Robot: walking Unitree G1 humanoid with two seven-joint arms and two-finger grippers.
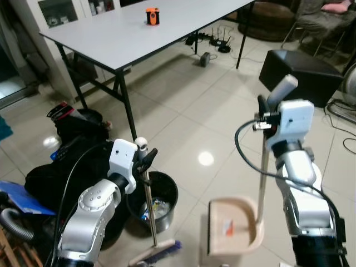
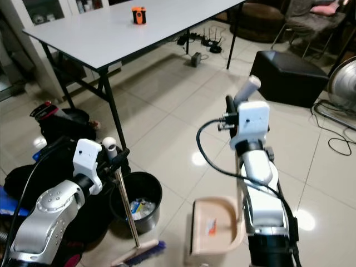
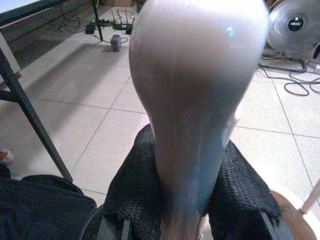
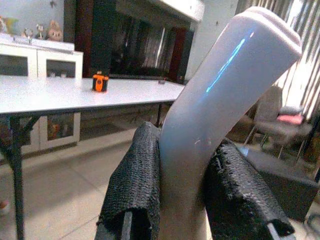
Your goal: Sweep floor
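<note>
My left gripper (image 1: 146, 160) is shut on the broom's metal handle (image 1: 149, 208) just under its white knob (image 3: 197, 85). The broom head (image 1: 157, 252), with purple bristles, rests on the tiled floor beside a black bin (image 1: 160, 201) that holds some rubbish. My right gripper (image 1: 266, 111) is shut on the grey grip (image 4: 220, 95) of the beige dustpan (image 1: 231, 228). The dustpan stands upright on the floor in front of me, its long pole (image 1: 261, 189) rising to that grip. In both wrist views the black finger pads press each handle from two sides.
A grey folding table (image 1: 139, 33) with an orange object (image 1: 152, 15) stands ahead. Black bags (image 1: 67, 161) lie on the left. A black ottoman (image 1: 300, 75), cables (image 1: 342, 119) and a fan (image 2: 342, 83) lie to the right; a chair with a pink cushion is at the far right.
</note>
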